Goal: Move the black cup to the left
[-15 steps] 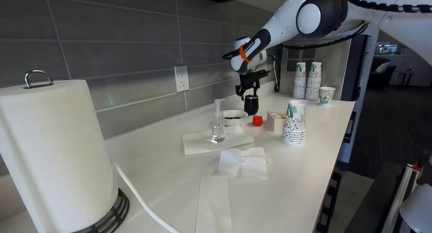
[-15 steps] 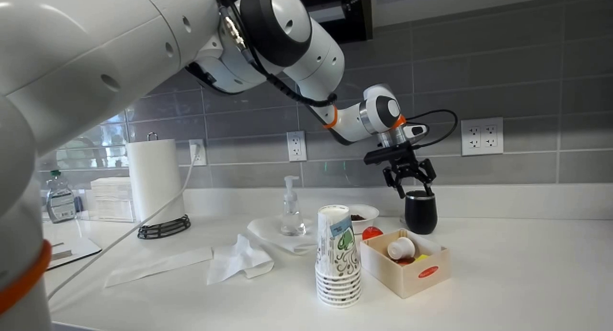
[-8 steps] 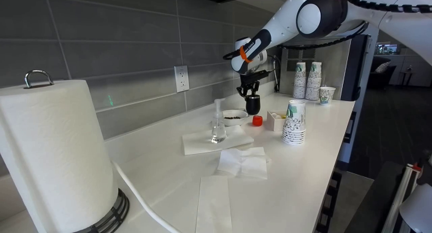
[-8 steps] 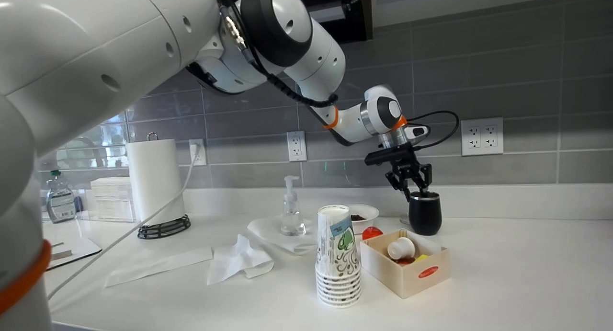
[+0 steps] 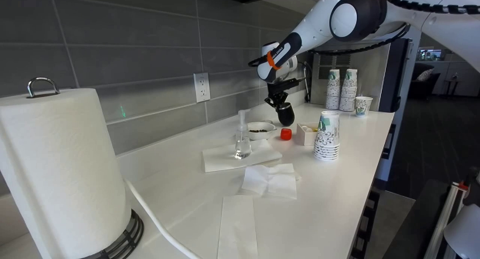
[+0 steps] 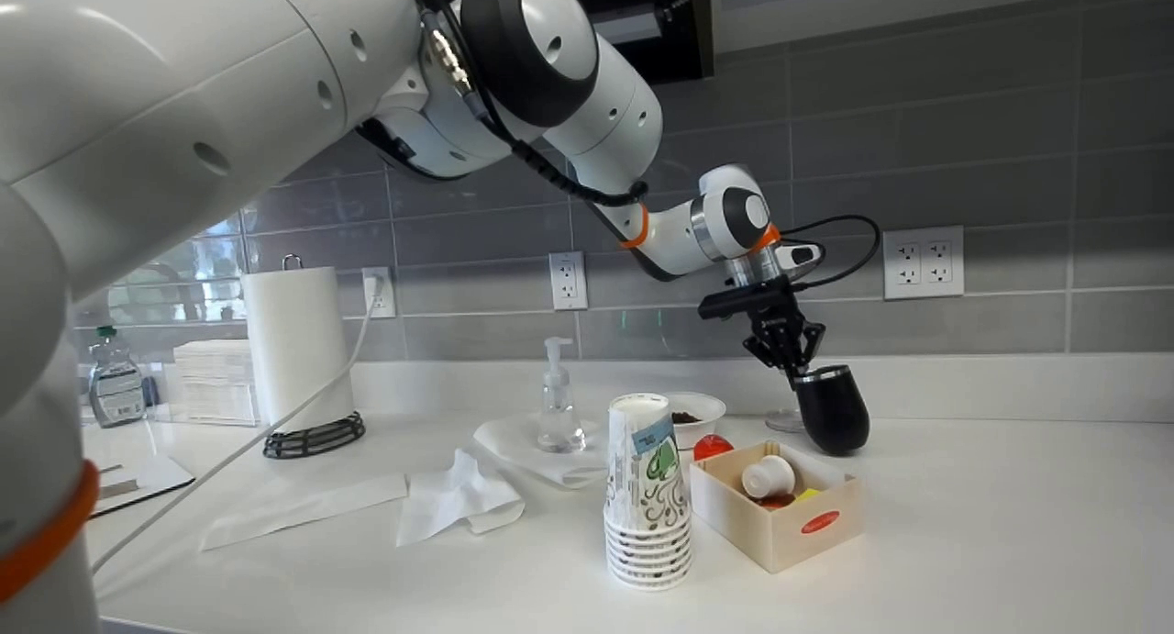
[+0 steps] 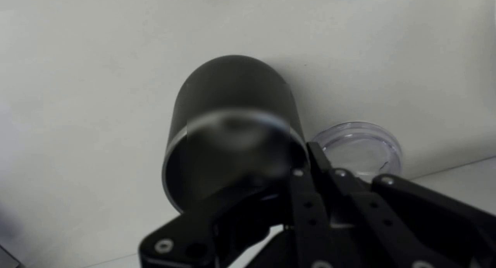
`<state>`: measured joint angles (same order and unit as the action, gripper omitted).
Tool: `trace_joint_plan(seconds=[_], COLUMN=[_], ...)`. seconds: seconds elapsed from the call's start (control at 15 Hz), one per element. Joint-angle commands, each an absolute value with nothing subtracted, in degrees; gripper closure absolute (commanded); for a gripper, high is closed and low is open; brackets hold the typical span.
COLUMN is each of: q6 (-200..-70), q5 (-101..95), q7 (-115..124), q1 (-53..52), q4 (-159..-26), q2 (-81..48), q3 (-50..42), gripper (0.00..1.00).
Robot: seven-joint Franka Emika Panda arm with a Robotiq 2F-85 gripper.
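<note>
The black cup (image 6: 832, 416) leans with its silver-rimmed mouth toward my gripper (image 6: 801, 372) and its base away to the right in an exterior view. It also looks tilted from an exterior view (image 5: 287, 116). Seen in the wrist view, the cup's dark outer wall (image 7: 234, 80) fills the middle, and one finger (image 7: 318, 155) lies along the outside of the rim. The opposite finger reaches into the mouth, so the jaws are shut on the cup's wall. The inner fingertip is mostly lost in the dark. Whether the base touches the counter is hard to tell.
Beside the cup lies a clear round lid (image 7: 360, 144). Close by are a white bowl (image 5: 267, 126), a red object (image 5: 285, 134) and a wooden box (image 6: 807, 538). A stack of paper cups (image 6: 647, 487) and a soap pump (image 6: 558, 400) stand farther off. The tiled wall is behind.
The jaws have closed from wide apart onto the cup's rim. The cup, upright a second ago, has shifted slightly and tipped over toward the gripper; the arm has barely moved.
</note>
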<state>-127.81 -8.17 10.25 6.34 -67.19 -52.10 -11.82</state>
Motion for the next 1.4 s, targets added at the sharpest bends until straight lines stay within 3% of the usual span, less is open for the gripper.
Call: trace_joint_plan(seconds=[0.0, 1.33], q6=[-128.93, -133.01], q5=[-8.63, -22.96], q7=[12.36, 23.34], q1=[5.36, -4.55], q4=[-74.0, -124.03], q2=[-46.79, -2.07], q3=[-12.44, -9.27], gripper=[0.98, 0.98])
